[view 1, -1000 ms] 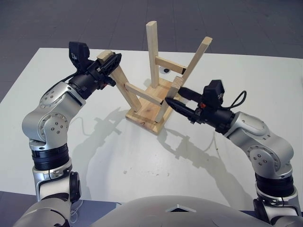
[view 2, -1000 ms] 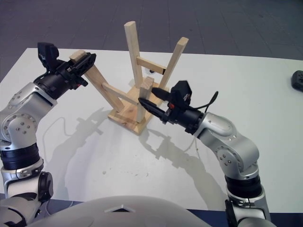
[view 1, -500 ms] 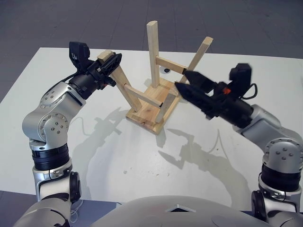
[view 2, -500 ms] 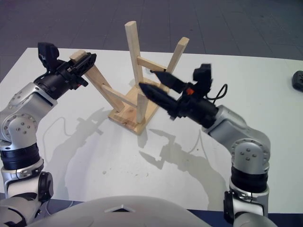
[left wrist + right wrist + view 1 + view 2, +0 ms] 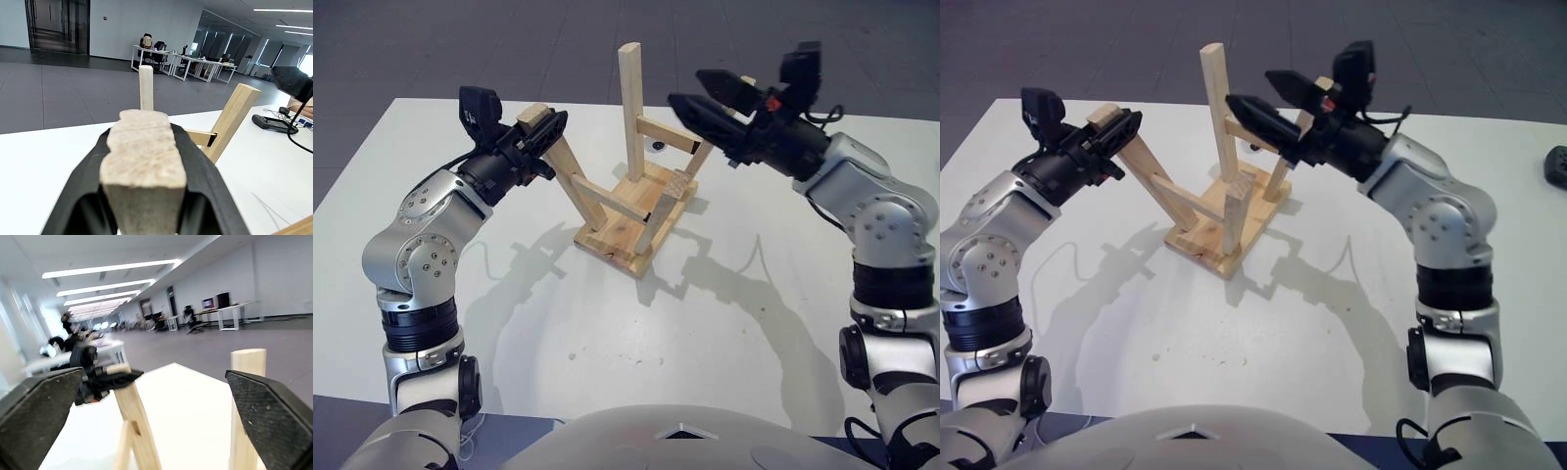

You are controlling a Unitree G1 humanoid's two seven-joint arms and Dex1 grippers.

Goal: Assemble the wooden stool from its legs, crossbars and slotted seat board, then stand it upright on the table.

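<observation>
The wooden stool rests upside down on the white table [image 5: 460, 294], its slotted seat board [image 5: 612, 240] flat and its legs pointing up, joined by crossbars [image 5: 664, 132]. My left gripper [image 5: 546, 127] is shut on the top end of the left leg [image 5: 566, 168]; the left wrist view shows that leg end [image 5: 144, 147] clamped between the black fingers. My right gripper [image 5: 685, 88] hangs open, high beside the top of the right leg [image 5: 247, 382], touching nothing. The tall back leg [image 5: 631, 108] stands between the two grippers. A shorter front leg [image 5: 664, 208] stands on the board's near side.
A small dark object [image 5: 656, 147] lies on the table just behind the stool. A black hand-held device [image 5: 1555, 162] lies at the far right edge of the table. The table's near half in front of the stool is bare.
My right gripper has risen from low beside the short front leg, up and back, to the height of the right leg's top. The left gripper and the stool have stayed put.
</observation>
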